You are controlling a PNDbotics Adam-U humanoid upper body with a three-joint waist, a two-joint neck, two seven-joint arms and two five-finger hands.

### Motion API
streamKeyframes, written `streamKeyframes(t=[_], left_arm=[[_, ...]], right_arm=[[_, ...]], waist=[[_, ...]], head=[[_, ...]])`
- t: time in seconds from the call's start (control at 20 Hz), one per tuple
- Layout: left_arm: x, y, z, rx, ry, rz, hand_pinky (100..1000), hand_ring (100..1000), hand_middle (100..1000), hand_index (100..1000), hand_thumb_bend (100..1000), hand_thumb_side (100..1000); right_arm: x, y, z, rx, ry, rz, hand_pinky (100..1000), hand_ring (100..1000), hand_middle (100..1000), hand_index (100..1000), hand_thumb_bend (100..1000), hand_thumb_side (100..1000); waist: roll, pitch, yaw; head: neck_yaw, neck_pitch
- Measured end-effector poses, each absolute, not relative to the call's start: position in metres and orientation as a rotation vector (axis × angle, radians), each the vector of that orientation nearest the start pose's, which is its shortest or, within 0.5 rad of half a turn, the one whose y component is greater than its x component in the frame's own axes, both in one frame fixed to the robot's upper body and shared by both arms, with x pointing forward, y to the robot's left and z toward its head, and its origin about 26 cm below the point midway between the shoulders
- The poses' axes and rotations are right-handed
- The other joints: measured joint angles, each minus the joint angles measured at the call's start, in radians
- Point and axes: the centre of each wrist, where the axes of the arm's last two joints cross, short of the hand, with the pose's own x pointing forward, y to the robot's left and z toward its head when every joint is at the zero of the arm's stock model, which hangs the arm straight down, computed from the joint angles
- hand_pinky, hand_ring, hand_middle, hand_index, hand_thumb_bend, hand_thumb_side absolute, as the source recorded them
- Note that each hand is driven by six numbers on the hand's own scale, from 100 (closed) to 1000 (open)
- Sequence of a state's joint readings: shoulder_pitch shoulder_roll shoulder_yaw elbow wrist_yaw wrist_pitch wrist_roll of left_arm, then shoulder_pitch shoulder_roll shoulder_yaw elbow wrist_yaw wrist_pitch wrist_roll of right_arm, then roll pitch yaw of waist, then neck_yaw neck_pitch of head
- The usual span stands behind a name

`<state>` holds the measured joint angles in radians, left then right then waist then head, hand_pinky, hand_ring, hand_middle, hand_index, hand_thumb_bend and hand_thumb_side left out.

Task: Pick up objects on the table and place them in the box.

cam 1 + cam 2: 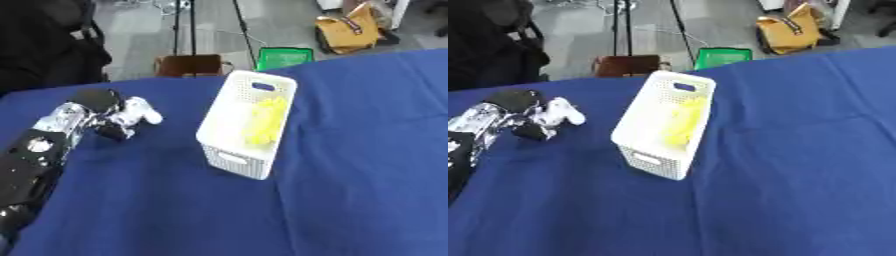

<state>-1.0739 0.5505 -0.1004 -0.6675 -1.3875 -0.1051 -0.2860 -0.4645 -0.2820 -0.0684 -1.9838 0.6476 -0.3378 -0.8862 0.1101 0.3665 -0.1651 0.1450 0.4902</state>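
Covering the table, blue cloth (pixel 350 150), white basket (pixel 229 150), left hand (pixel 109 117) empty

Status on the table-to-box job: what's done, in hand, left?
Done: a yellow object lies in the white box. In hand: nothing; the left hand is empty, left of the box. Left: nothing. No loose items visible on the cloth.

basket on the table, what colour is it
White basket, perforated walls; clearest in the left eye view.
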Motion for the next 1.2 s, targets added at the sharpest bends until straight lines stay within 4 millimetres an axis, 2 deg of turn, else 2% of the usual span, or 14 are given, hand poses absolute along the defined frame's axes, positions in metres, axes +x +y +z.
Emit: streamKeyframes(t=[0.15, 0.25, 0.3, 0.35, 0.4, 0.6, 1.2], left_arm=[[0.4933, 0.3448, 0.2213, 1.379, -0.899, -1.517, 680, 746, 766, 875, 386, 710], [0.4933, 0.3446, 0.2215, 1.377, -0.896, -1.516, 655, 713, 731, 833, 338, 691], [0.4934, 0.3444, 0.2215, 1.379, -0.895, -1.517, 621, 658, 680, 791, 296, 673], [0.4935, 0.3438, 0.2215, 1.383, -0.895, -1.516, 621, 658, 680, 791, 296, 673], [0.4936, 0.343, 0.2215, 1.39, -0.897, -1.515, 589, 618, 640, 757, 241, 649], [0.4938, 0.342, 0.2215, 1.432, -0.901, -1.509, 546, 579, 604, 725, 183, 640], [0.4947, 0.339, 0.2186, 1.5, -0.912, -1.502, 481, 519, 556, 698, 149, 617]], right_arm=[[0.3132, -0.2545, 0.2469, 1.051, 2.895, 0.435, 769, 753, 638, 731, 100, 816], [0.3132, -0.255, 0.2471, 1.052, 2.894, 0.438, 769, 753, 638, 731, 100, 814], [0.3132, -0.2551, 0.2471, 1.051, 2.895, 0.439, 769, 753, 638, 731, 100, 813], [0.3132, -0.2551, 0.2471, 1.051, 2.895, 0.44, 769, 753, 638, 731, 100, 813], [0.3132, -0.2552, 0.2471, 1.05, 2.896, 0.441, 768, 753, 637, 731, 100, 814], [0.3132, -0.2552, 0.2471, 1.049, 2.897, 0.441, 768, 753, 638, 731, 100, 814], [0.3132, -0.2553, 0.2471, 1.044, 2.901, 0.446, 768, 754, 638, 731, 100, 811]], waist=[[0.003, 0.001, -0.001], [0.004, 0.001, -0.002], [0.004, 0.001, -0.002], [0.004, 0.001, -0.002], [0.004, 0.001, -0.002], [0.004, 0.001, -0.002], [0.005, 0.001, -0.002]], head=[[0.001, -0.001], [0.002, -0.003], [0.002, -0.004], [0.003, -0.004], [0.003, -0.004], [0.003, -0.004], [0.003, -0.008]])
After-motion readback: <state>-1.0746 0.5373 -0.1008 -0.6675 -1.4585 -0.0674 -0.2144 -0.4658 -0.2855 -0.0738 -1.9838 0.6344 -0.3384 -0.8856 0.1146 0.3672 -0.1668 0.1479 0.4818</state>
